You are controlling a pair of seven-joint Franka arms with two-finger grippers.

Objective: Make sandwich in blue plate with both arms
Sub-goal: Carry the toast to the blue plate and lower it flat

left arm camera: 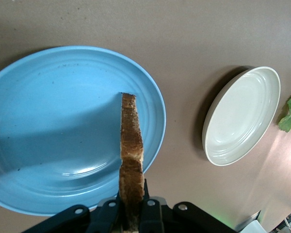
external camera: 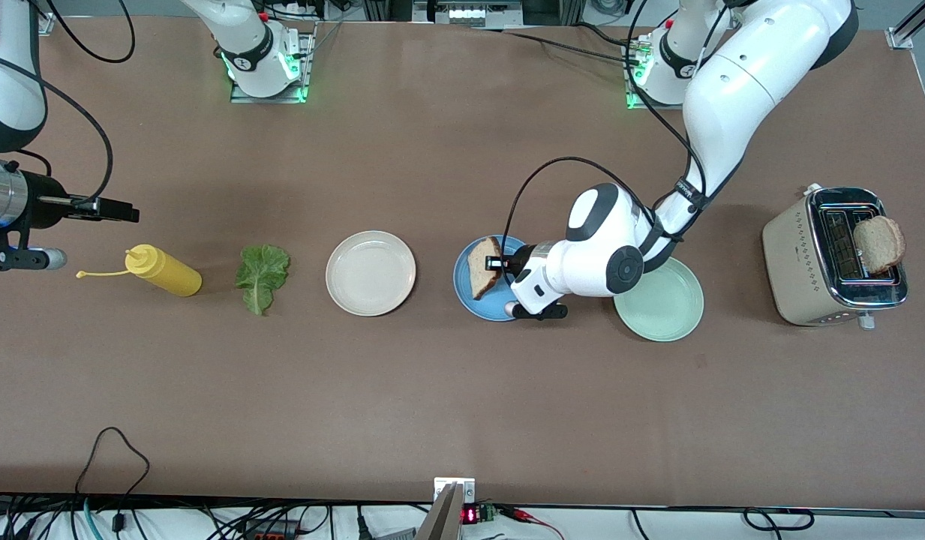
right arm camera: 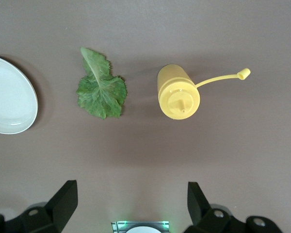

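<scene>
I see the right gripper (external camera: 128,212) waiting w/ fingers wide apart over the bench's (external camera: 432,397) right-arm end. Then mustard bottle (external camera: 164,271), lettuce leaf (external camera: 262,276), cream plate (external camera: 370,272). Next the blue plate (external camera: 500,307); left gripper (external camera: 496,263) over it, fingers clamped on a bread slice (external camera: 482,266) held edge-up. Pale green plate (external camera: 661,307) partly under that arm. Toaster (external camera: 833,259) w/ 2nd slice (external camera: 878,244) at the left-arm end.

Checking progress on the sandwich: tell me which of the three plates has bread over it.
The blue plate, the middle of the three: the left gripper holds a bread slice on edge over it.
</scene>
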